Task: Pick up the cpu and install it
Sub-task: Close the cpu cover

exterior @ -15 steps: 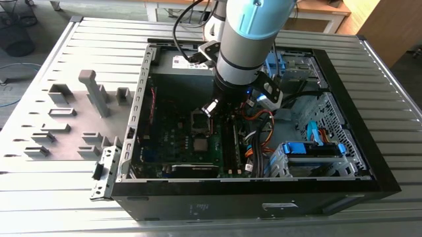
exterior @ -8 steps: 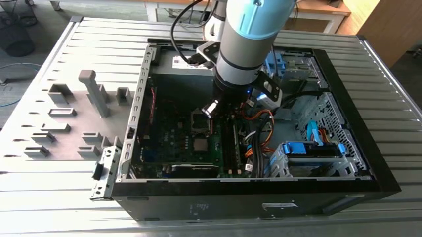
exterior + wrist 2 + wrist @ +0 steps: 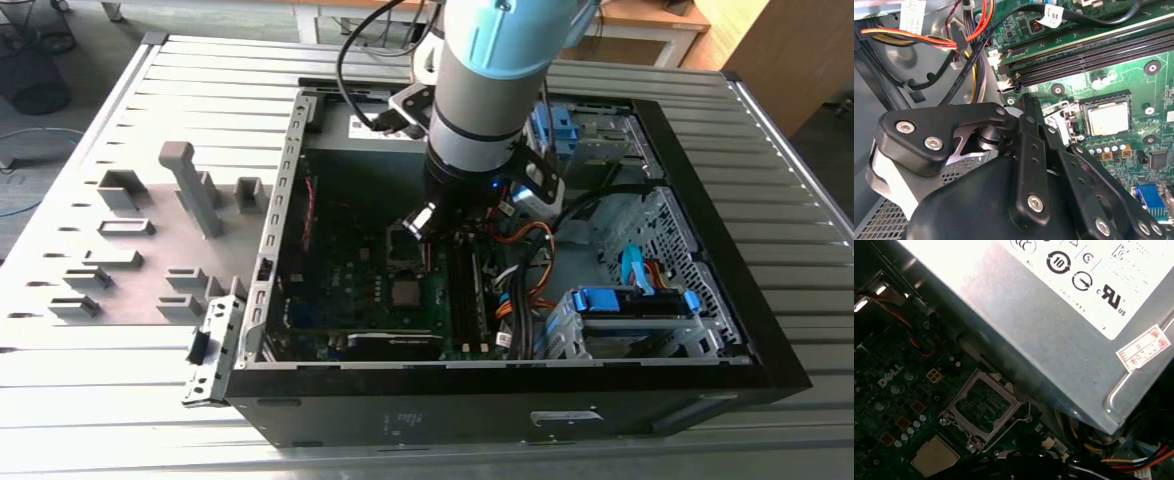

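Exterior view, 9 o'clock side: a grey plastic fixture board (image 3: 134,250) lies on the slatted metal tabletop (image 3: 107,420), just beside the open black computer case (image 3: 507,410). Inside, the small square silvery cpu (image 3: 400,292) lies flat in its socket on the green motherboard (image 3: 340,270), with bare board around its edges. The black gripper (image 3: 434,222) hangs at the cpu's 1 o'clock, apart from it; it is clenched. A blue-tabbed metal drive cage (image 3: 627,305) stands at the gripper's 4 o'clock, well apart.
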Robot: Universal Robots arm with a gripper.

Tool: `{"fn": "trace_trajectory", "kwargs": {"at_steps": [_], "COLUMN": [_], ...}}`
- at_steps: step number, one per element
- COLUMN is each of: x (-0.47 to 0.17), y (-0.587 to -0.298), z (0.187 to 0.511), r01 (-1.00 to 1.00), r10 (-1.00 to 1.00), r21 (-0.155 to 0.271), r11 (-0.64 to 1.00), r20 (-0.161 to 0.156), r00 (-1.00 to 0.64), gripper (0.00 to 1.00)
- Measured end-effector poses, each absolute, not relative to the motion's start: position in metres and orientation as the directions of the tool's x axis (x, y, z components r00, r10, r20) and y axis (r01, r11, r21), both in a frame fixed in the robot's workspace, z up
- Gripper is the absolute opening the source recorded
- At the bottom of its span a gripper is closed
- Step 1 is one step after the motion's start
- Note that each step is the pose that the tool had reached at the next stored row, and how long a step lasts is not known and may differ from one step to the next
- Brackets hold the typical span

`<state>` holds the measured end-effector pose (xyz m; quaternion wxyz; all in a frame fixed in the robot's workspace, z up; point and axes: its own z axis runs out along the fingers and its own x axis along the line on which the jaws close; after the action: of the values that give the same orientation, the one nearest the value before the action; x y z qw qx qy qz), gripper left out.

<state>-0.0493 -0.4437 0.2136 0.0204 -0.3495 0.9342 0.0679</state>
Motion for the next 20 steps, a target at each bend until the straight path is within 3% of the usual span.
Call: {"fn": "trace_trajectory", "kwargs": {"at_steps": [20], "x": [-0.0514], "y": [-0.4354], "z": [0.2097], "r01": [-0.664], "r10": [-0.656], "r21": [0.107], "r11": [0.74], "r20": [-0.1], "r00": [-0.748], "gripper": [0.11]}}
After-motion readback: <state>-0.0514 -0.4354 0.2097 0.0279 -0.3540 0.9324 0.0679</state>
